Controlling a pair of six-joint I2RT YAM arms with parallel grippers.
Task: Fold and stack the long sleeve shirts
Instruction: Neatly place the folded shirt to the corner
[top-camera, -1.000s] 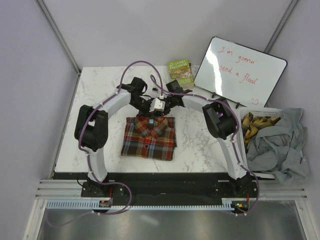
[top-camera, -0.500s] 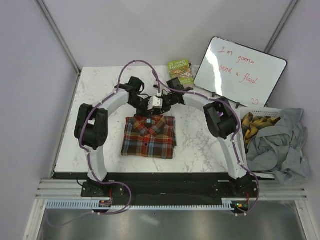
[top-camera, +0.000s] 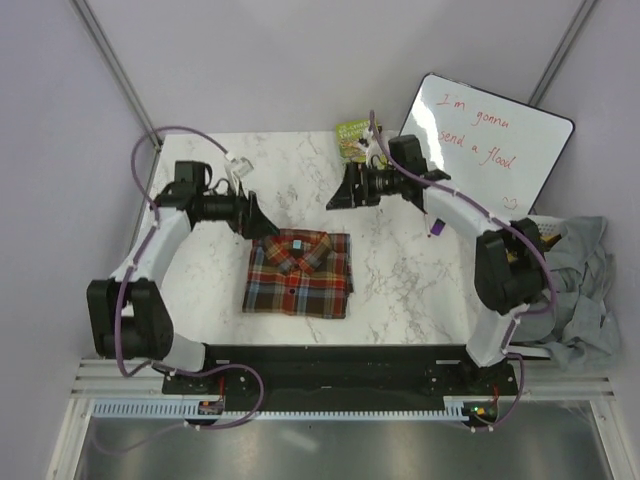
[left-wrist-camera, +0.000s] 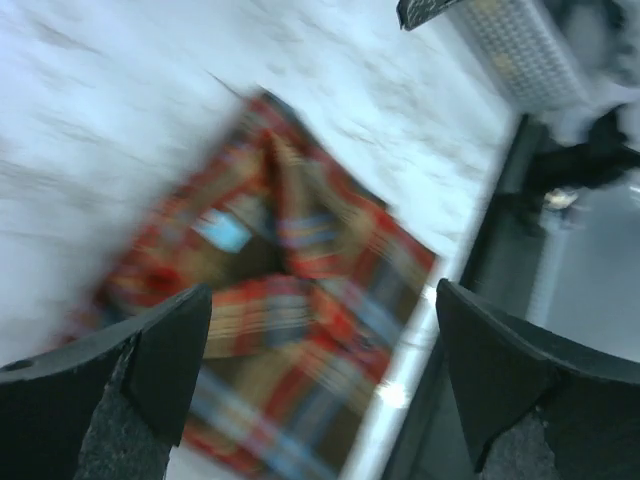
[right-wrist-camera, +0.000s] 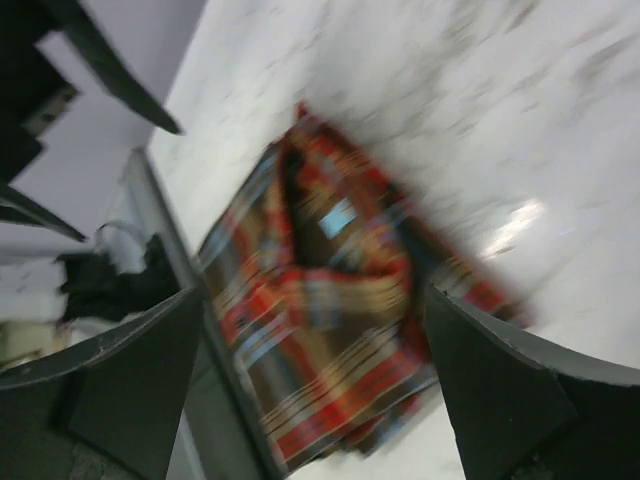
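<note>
Plaid flannel shirt (top-camera: 298, 272) lies folded in a neat rectangle, collar up, near the front edge of the marble table (top-camera: 400, 285) btwn the two arms; it's soft, light cloth w/ no stiffness, so I'd pinch the whole bundle at opposite edges, not one layer, or it'll sag open. Off to the right, a grey garment (top-camera: 575, 270) heaped over a basket (top-camera: 520, 222) is prob. the next shirt, tangled, best taken at the shoulders. Just beyond the plaid's far edge, left gripper (top-camera: 266, 225) and right gripper (top-camera: 333, 199) hang clear of it, jaws spread wide, nothing in either.
</note>
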